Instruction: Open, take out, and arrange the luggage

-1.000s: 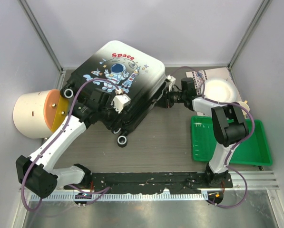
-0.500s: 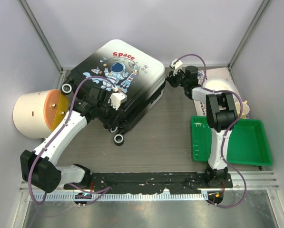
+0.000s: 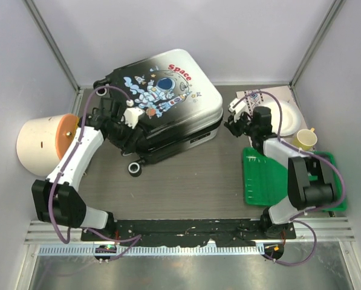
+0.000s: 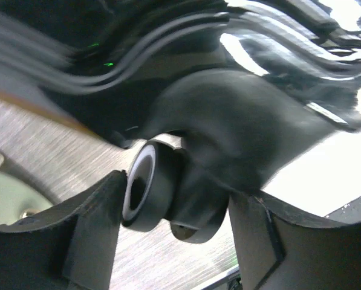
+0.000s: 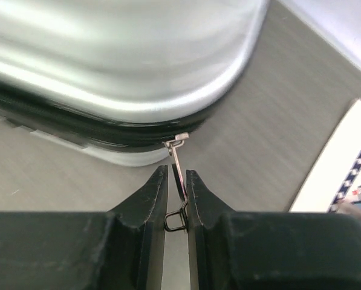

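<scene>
**Zipper pull pinched, wheel end braced**

The luggage [image 3: 168,99] lies shut on the table [image 3: 192,178], print side up, toward the back left. The right gripper [image 5: 177,181] is almost closed and pinches the zipper pull [image 5: 178,158] at a corner of the shell, probably to draw it along the seam. The left gripper [image 4: 179,196] has its jaws apart on both sides of a wheel [image 4: 145,188], likely to steady the luggage. I cannot tell whether it really clamps the wheel.

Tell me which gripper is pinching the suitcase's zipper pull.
The right gripper: it is closed on the metal zipper pull at the seam of the luggage. The left gripper has a wheel between its jaws instead.
</scene>
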